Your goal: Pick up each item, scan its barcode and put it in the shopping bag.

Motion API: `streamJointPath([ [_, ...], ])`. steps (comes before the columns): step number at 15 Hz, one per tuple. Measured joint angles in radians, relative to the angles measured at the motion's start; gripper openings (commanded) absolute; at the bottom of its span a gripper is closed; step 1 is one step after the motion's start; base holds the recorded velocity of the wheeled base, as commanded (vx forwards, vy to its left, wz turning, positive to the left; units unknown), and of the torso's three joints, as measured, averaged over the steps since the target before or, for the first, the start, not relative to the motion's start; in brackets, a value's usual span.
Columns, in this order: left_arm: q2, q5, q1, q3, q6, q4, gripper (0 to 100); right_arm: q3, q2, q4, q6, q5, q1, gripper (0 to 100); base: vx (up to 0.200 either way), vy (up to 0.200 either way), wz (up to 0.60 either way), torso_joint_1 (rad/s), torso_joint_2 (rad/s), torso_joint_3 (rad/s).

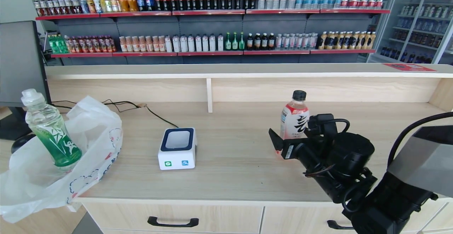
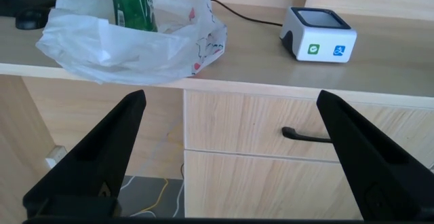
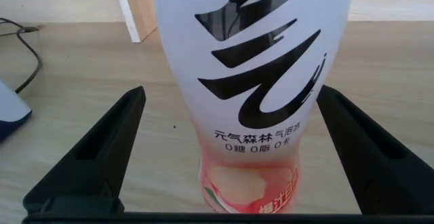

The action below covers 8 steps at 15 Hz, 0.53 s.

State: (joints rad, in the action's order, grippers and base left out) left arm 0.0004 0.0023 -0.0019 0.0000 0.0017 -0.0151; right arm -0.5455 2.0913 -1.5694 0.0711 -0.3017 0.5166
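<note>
The right gripper (image 3: 230, 95) is spread wide, one finger on each side of the clear plastic bottle with white label and black cap (image 1: 294, 119), with a gap on both sides. This bottle stands upright on the pale wooden counter (image 1: 240, 170), right of centre in the head view. The white box scanner with blue-rimmed window (image 1: 177, 148) sits left of centre. At the left edge, the translucent white plastic shopping bag (image 1: 101, 145) holds a tilted green-labelled bottle (image 1: 49, 129). The left gripper (image 2: 230, 98) is spread, facing the wooden drawer fronts (image 2: 271, 176).
</note>
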Motion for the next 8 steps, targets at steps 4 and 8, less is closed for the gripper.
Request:
streamJointPath([
  [4, 0.0, 0.003, 0.001, 0.0, 0.001, -0.011, 100, -0.033, 0.029, 0.0, 0.004, 0.0, -0.002, 100, 0.0, 0.0, 0.0, 0.0, 0.0, 0.0],
  [8, 0.0, 0.003, 0.0, 0.0, 0.001, -0.012, 100, -0.08, 0.056, 0.0, 0.001, -0.001, -0.011, 100, 0.0, 0.0, 0.0, 0.0, 0.0, 0.0],
])
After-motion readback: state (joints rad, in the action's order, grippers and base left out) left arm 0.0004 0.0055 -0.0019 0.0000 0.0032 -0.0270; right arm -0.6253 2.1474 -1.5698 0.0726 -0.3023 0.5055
